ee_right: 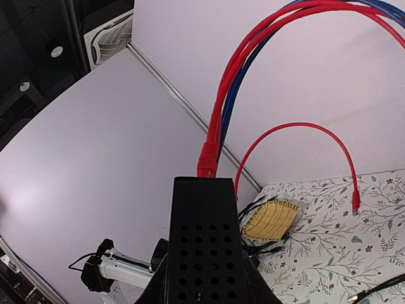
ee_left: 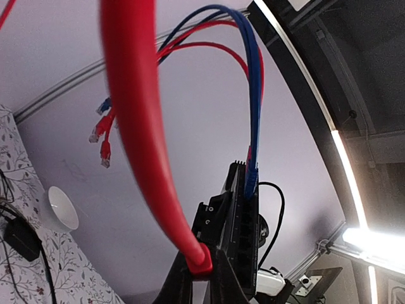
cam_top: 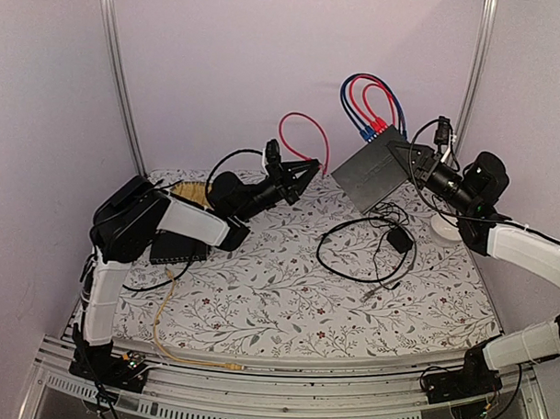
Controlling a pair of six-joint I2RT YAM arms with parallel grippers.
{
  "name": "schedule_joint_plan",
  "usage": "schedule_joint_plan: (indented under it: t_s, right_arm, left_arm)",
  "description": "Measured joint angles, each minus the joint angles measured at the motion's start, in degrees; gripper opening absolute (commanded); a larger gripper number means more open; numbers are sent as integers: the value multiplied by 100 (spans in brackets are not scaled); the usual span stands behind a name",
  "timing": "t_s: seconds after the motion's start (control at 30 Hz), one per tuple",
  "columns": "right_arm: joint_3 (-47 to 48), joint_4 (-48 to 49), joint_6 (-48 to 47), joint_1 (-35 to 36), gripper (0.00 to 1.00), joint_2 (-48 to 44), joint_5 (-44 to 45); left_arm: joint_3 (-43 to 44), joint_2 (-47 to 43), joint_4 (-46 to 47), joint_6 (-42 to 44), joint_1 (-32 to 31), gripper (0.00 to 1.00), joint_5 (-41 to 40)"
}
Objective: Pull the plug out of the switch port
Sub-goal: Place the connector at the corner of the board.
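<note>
Left end effector (cam_top: 311, 166) is clamped tight on the red plug (ee_left: 200, 261), fingers pinched right down on it. That plug is out in open air over the far middle of the worktop (cam_top: 258, 301), apart from the switch (cam_top: 378, 176). Its red cable (ee_left: 136, 126) sweeps back past the wrist camera and arcs overhead. The other end dangles loose above the floral cloth, just beside the switch's left corner.

Over to the right end effector (cam_top: 409, 161): jaws closed on the switch's body, gripping the black box from its right side. The box is tilted up over the far right corner of the worktop. From the right wrist you look straight along its perforated narrow side.

The port row (ee_left: 245, 228) runs along the switch's thin far edge. Which socket the freed plug belongs to, I cannot tell. Plenty remains seated there: other red plugs (ee_right: 207, 166) and blue plugs (ee_left: 252, 178), their cables looping high above the box (quite a tangle of red and blue up there).

Elsewhere, a dark grey box (cam_top: 179, 252) sits at the left edge under the left arm. A yellow cable (cam_top: 166, 307) trails from it to the near edge. A black power adapter (cam_top: 399, 239) lies in a loop of black cord right of centre, and a white round object (cam_top: 442, 232) sits by the right edge.
</note>
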Motion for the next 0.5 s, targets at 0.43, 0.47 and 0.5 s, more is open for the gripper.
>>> schedule_joint_plan:
  t_s: [0.43,0.47,0.5]
  right_arm:
    - [61,-461,-264,0,1,-479,-13]
    - [74,-496,-284,0,1,-511,-13]
    - [79,-525,-302,0,1,-544,-13]
  left_arm:
    - [1659,1303,57,-874,-555,0,748]
    - [1749,1373,44,-901,-586,0,787]
    - [1869,1449,28,-925,-619,0,822]
